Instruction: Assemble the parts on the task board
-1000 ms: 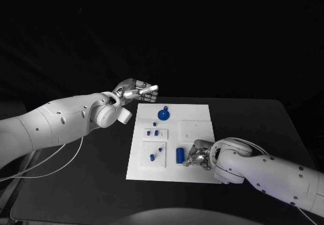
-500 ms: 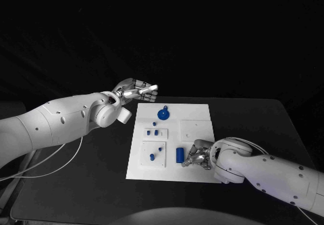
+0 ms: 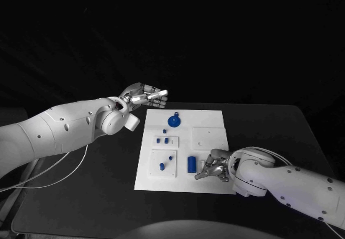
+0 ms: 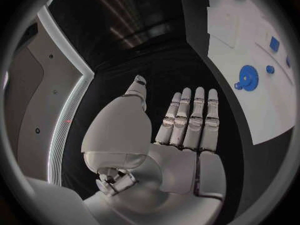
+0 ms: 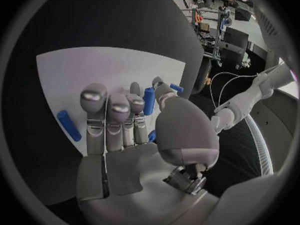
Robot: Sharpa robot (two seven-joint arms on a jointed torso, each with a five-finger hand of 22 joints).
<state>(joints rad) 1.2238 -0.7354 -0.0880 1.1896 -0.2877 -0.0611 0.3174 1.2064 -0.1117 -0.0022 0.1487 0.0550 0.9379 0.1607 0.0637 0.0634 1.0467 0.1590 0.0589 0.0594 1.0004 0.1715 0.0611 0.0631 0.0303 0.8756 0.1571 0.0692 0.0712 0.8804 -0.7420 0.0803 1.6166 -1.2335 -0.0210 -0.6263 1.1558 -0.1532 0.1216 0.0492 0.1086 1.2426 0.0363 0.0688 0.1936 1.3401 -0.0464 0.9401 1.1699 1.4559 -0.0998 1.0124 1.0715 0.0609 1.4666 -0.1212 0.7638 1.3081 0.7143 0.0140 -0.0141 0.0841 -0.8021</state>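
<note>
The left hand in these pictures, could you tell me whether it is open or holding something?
Open: the left hand has straight fingers and holds nothing, beside the task board.

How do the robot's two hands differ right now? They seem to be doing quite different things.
The left hand is raised off the far left corner of the task board, fingers apart and holding nothing. The right hand is down at the board's near edge, beside the blue cylinder, fingers curled; whether it grips anything I cannot tell. Both are silver, on white arms.
</note>
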